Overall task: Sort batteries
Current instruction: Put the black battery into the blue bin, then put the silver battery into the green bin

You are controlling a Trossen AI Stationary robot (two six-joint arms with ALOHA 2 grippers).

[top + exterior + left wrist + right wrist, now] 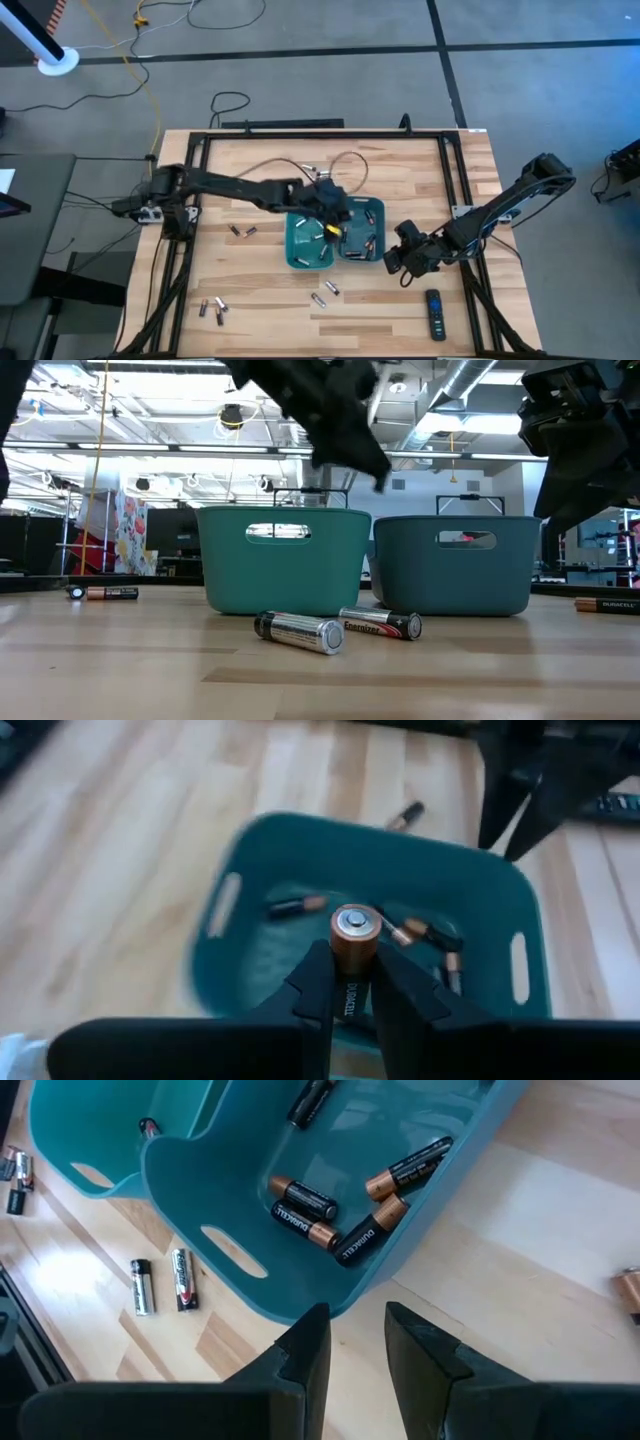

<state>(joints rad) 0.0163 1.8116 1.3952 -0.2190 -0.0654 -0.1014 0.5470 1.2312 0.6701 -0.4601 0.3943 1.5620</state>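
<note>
Far left on the wooden tabletop (260,290), by the near edge: a small cluster of loose batteries (212,309), lying flat. Further right, left gripper (352,982) above the two teal bins, fingers (312,988) clamped on a copper-topped Duracell battery (353,945), long axis in line with the fingers, metal end cap pointing out beyond the fingertips. Below it, left teal bin (309,240) and right teal bin (362,238) side by side, touching. In the right bin, several black-and-copper cells (305,1211) flat on the floor at mixed angles, "DURACELL" readable. Near side of the bins, two silvery batteries (298,631) flat, "Energizer" on one. Right gripper (356,1348) just right of the right bin, fingers parted, nothing between them. Black remote control (435,313) at the near right. Beyond: open workshop, ceiling lights, ducts.
</note>
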